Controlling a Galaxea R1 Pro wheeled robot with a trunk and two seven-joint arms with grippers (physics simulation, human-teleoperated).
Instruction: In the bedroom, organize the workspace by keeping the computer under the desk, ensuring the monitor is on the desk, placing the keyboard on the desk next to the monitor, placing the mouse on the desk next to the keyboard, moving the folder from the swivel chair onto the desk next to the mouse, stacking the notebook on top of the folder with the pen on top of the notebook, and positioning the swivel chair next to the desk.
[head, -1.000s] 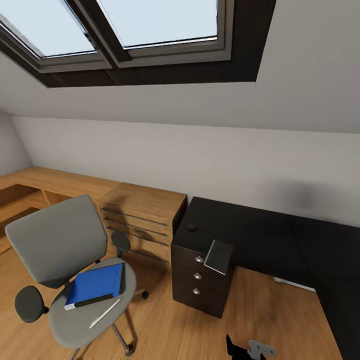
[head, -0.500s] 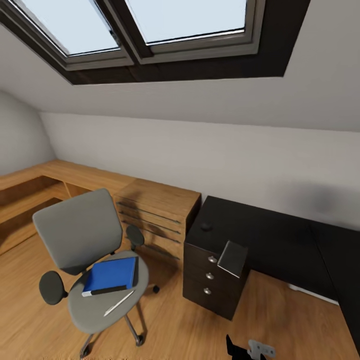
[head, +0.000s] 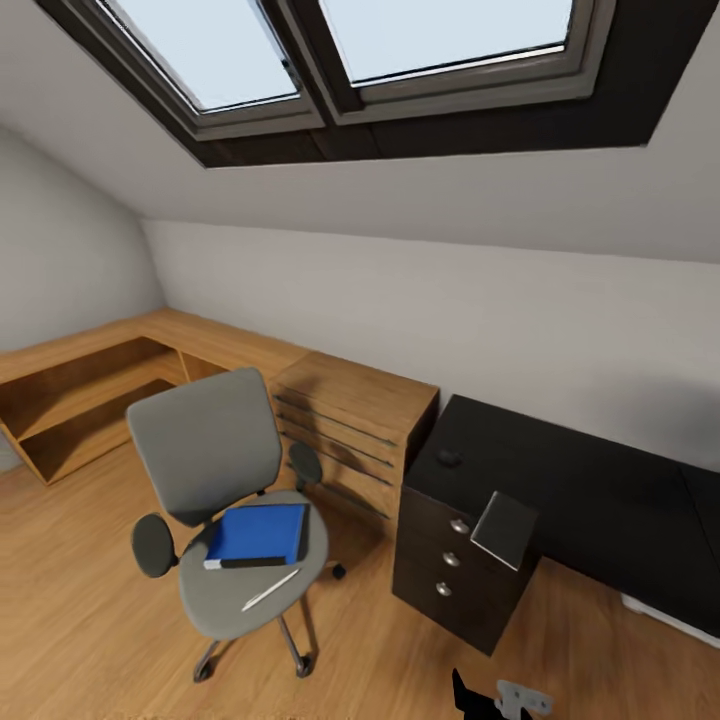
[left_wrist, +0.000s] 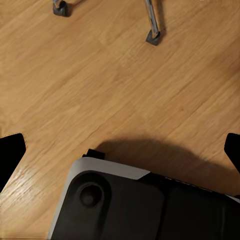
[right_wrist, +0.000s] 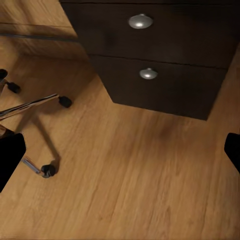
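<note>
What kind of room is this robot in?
Probably an attic study or bedroom workspace: skylights sit in a sloped ceiling, a grey swivel chair stands on the wood floor, and a black desk with drawers lines the wall.

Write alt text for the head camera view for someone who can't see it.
A grey swivel chair on a wooden floor holds a blue folder and a pen on its seat, left of a black desk with drawers, beneath skylights.
</note>
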